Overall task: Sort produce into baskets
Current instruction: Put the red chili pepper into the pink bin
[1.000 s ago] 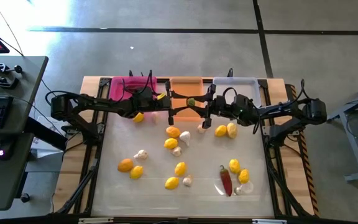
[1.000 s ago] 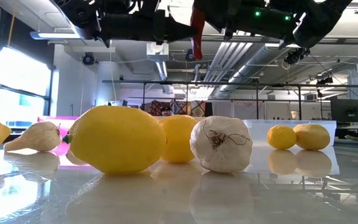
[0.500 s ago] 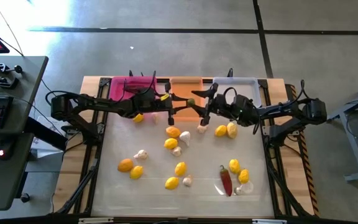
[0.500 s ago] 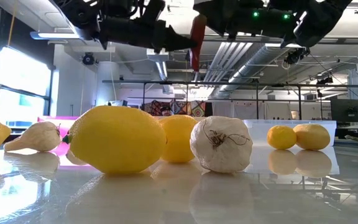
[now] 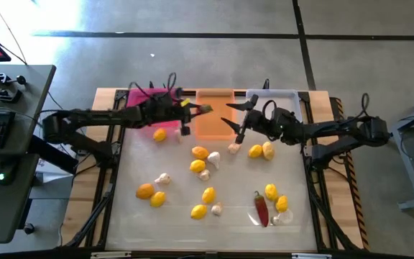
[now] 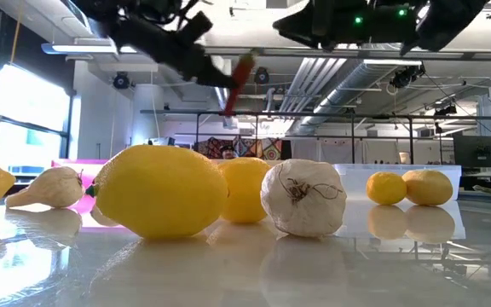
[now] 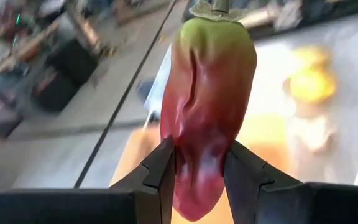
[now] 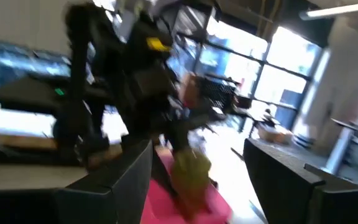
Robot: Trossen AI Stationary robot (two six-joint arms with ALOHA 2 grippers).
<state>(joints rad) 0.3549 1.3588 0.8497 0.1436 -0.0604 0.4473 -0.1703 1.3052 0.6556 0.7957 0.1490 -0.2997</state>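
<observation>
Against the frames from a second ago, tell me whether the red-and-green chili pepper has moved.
Yes. The red-and-green chili pepper, clamped in the left gripper, has shifted left in the high view, from over the translucent orange basket's middle toward its left edge.

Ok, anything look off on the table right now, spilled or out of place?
Nothing spilled. A garlic bulb lies beside the chili pepper on the table, among the produce. The left gripper holds another chili near the orange basket; the right gripper is open.
</observation>
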